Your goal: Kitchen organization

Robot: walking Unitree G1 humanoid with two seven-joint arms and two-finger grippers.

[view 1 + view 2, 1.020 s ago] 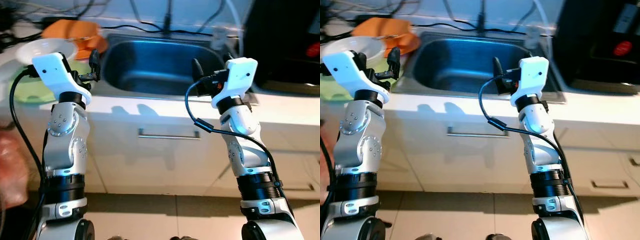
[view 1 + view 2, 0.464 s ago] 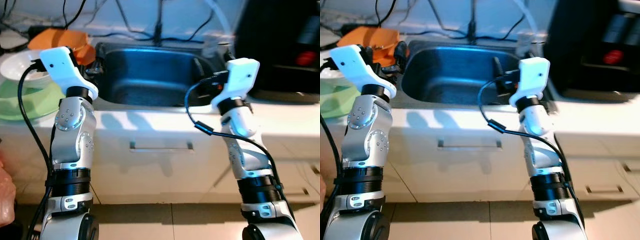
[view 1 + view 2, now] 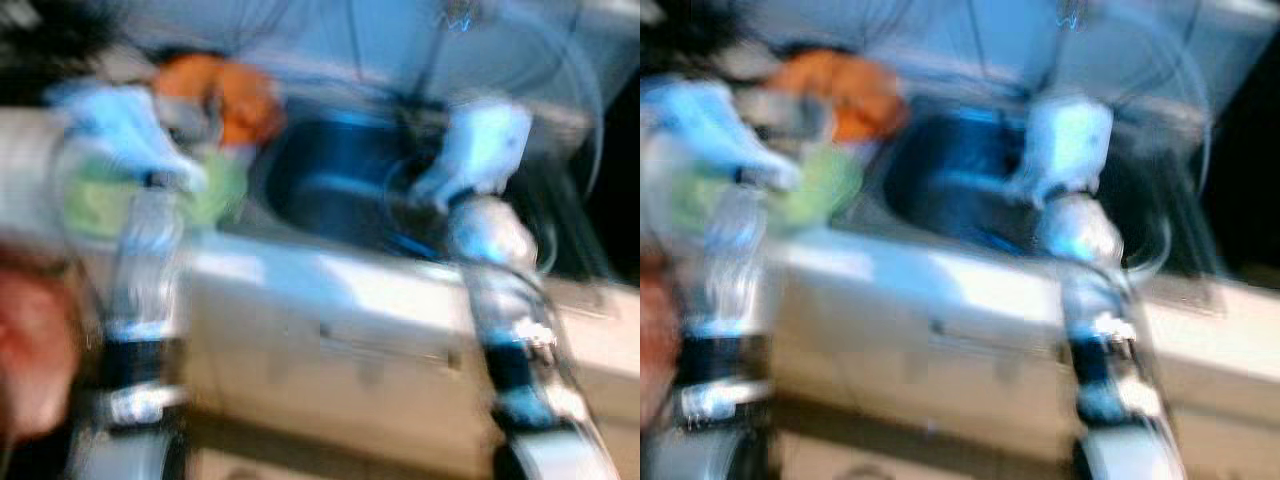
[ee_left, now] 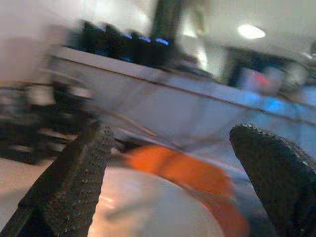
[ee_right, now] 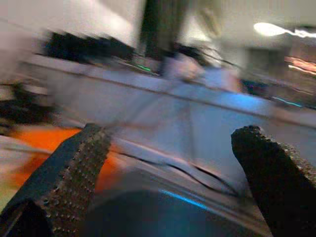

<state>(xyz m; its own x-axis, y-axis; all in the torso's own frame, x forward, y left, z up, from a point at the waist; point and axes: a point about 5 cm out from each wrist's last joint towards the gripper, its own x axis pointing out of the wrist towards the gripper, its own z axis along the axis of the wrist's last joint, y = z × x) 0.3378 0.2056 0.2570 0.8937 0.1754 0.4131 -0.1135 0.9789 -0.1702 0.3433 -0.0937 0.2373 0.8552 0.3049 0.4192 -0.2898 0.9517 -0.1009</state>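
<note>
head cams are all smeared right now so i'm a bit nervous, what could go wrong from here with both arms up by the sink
1. The head views are blurred, so positions are uncertain: the left gripper, fingers open, is close to the orange item and white dish and could knock them.
2. The right gripper, open over the sink, may clip its rim.
3. Cables hang behind the sink; an arm could snag one.

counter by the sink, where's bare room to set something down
Blur limits this. The pale counter strip in front of the dark steel sink basin, between the two arms, looks bare. Left of the sink is crowded: a light green dish and an orange object, with the open left claw facing them.
</note>
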